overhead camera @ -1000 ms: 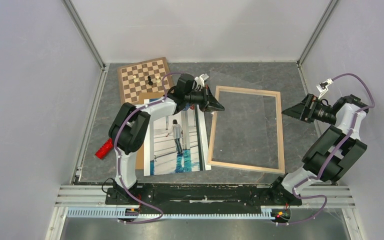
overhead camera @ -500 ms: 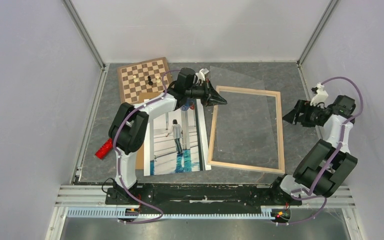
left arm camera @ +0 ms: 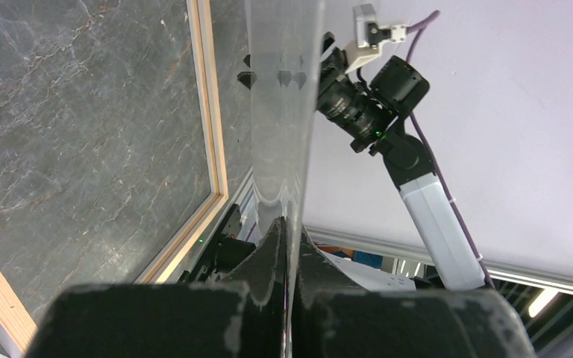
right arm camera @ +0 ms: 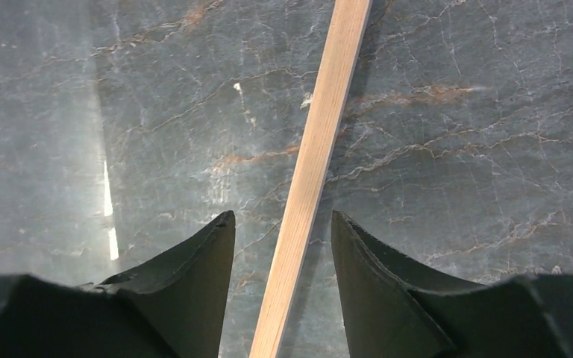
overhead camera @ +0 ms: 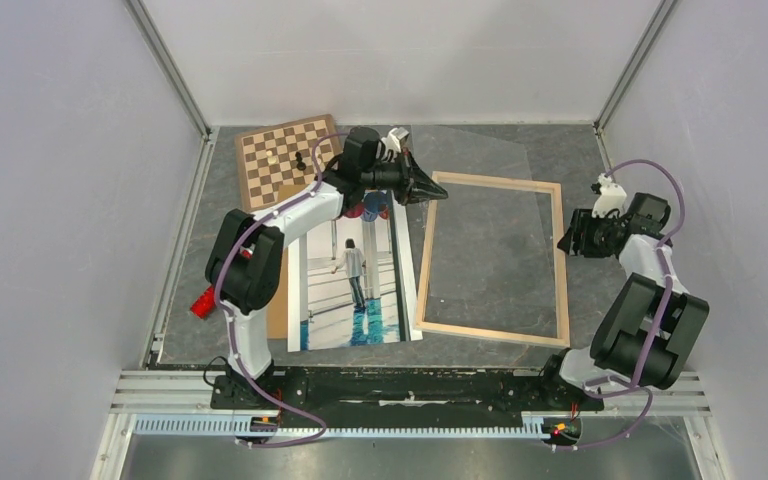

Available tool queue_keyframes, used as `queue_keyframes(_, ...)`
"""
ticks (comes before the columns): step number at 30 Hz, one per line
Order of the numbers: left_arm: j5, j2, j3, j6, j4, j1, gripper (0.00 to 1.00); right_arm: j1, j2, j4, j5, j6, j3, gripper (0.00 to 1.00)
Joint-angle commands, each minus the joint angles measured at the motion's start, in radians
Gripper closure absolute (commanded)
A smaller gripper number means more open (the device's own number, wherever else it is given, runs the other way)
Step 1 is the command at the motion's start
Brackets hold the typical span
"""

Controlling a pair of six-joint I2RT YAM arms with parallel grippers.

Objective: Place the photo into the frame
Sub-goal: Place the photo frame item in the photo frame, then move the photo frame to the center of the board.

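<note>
The photo [overhead camera: 355,285] lies face up at 7 o'clock on the table [overhead camera: 585,150], over a brown board [overhead camera: 278,315] that shows along its left edge. Its right edge runs just beside the left bar of the frame [overhead camera: 490,332]; whether they touch I cannot tell. The frame lies flat at centre, with the table showing inside its bars.

At 3 o'clock the right gripper [overhead camera: 568,240] hangs over the frame's right bar with its fingers spread and the bar showing between them [right arm camera: 282,218]. A strip of table lies between that bar and the wall.

At the frame's 11 o'clock corner the left gripper [overhead camera: 438,193] pinches the left edge of a clear sheet [overhead camera: 480,150]. The sheet spans most of the opening but stops short of the right bar. A chessboard [overhead camera: 280,165] sits at 11 o'clock.
</note>
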Motion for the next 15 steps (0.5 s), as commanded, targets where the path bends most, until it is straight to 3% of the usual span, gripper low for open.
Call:
queue_keyframes(1, 0.032, -0.080, 0.013, 0.034, -0.010, 0.017, 0.98, 0.019, 0.047, 0.100, 0.062, 0.019, -0.015, 0.48)
queue_keyframes(15, 0.050, -0.047, 0.022, 0.080, -0.026, 0.025, 0.98, 0.039, 0.177, 0.144, 0.078, 0.039, -0.011, 0.62)
